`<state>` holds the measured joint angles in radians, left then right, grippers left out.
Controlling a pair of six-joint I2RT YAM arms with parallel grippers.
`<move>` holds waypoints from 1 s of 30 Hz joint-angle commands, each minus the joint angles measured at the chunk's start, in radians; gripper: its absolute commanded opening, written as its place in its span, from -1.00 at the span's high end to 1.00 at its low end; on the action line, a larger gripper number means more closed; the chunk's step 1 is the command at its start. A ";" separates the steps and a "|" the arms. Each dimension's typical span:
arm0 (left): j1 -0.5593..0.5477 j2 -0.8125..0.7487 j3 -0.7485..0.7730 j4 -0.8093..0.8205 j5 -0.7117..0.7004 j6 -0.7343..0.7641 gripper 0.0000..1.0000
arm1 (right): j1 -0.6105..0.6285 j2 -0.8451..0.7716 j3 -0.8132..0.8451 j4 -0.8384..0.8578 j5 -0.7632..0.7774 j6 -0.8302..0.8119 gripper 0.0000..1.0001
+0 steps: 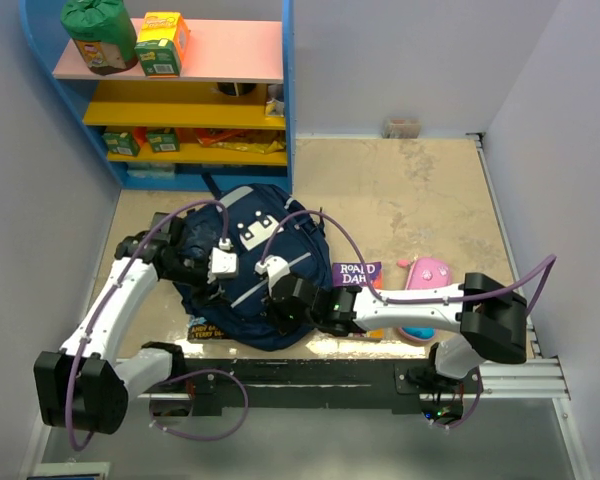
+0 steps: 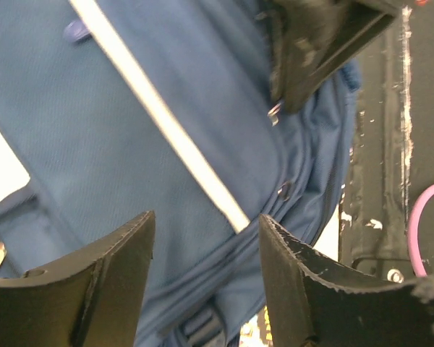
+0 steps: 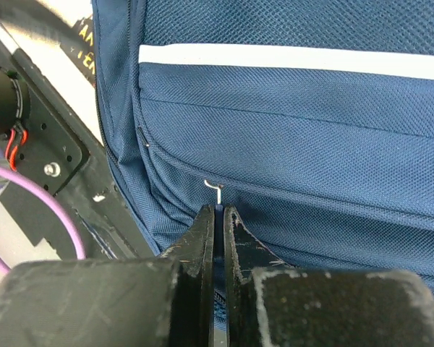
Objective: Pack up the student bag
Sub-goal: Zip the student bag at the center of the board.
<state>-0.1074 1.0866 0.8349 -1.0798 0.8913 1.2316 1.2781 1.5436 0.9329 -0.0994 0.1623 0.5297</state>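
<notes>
Student bag (image 1: 248,262) is lying flat on the beige table (image 1: 400,200), its lower edge sitting just beyond the black mounting rail (image 1: 300,372) at the near side and its white square patch (image 1: 252,232) pointing toward the far end; a yellow-edged book (image 1: 204,330) is peeking out from under its near left corner; over the bag's lower front, the right gripper (image 3: 218,210) is pressing its two fingers almost fully together on the zip pull (image 3: 214,186), whose small metal loop is showing right at the fingertips beside a pocket seam, below the thin white stripe (image 3: 275,56); just to the left of it, the left gripper (image 2: 206,282) is hovering above the navy fabric with its fingers (image 2: 108,289) spread wide and gripping nothing, the stripe running diagonally between them; to the right of the bag, a purple Roald Dahl book (image 1: 358,275) is lying partly under the right arm, and a pink pencil case (image 1: 427,272) is resting just beyond that; at the far left, a blue shelf unit (image 1: 286,100) is standing against the wall, carrying a green pouch (image 1: 98,35) and a yellow-and-green carton (image 1: 163,43) on its top board.
</notes>
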 commanded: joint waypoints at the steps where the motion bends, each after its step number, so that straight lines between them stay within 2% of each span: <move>1: -0.090 -0.034 -0.042 0.111 0.055 -0.027 -0.29 | -0.003 -0.051 -0.035 0.070 0.034 0.061 1.00; 9: -0.232 -0.034 -0.080 0.193 0.009 -0.103 -0.33 | -0.013 -0.106 -0.092 0.141 0.065 0.128 1.00; 13: -0.299 -0.051 -0.115 0.299 -0.041 -0.175 -0.33 | -0.032 -0.122 -0.117 0.188 0.045 0.154 1.00; 20: -0.337 -0.034 -0.158 0.392 -0.146 -0.242 -0.33 | -0.042 -0.100 -0.098 0.204 0.019 0.153 1.00; 22: -0.351 -0.025 -0.178 0.434 -0.196 -0.273 -0.25 | -0.043 -0.103 -0.098 0.201 0.016 0.153 1.00; 23: -0.354 -0.022 -0.183 0.451 -0.215 -0.302 -0.19 | -0.043 -0.105 -0.100 0.195 0.016 0.150 1.00; 26: -0.357 -0.017 -0.184 0.483 -0.261 -0.323 0.19 | -0.048 -0.122 -0.111 0.172 0.022 0.151 1.00; 27: -0.357 -0.020 -0.181 0.485 -0.275 -0.327 0.46 | -0.048 -0.128 -0.115 0.164 0.025 0.150 1.00; 28: -0.359 -0.030 -0.178 0.488 -0.281 -0.330 0.65 | -0.051 -0.135 -0.118 0.141 0.037 0.148 1.00; 29: -0.357 -0.036 -0.180 0.491 -0.293 -0.336 0.98 | -0.052 -0.148 -0.123 0.129 0.043 0.148 1.00; 30: -0.357 -0.046 -0.175 0.482 -0.296 -0.334 1.00 | -0.054 -0.158 -0.126 0.115 0.048 0.144 1.00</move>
<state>-0.4698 1.0531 0.6590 -0.6937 0.7200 0.9184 1.2346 1.4574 0.8192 0.0399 0.1658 0.6708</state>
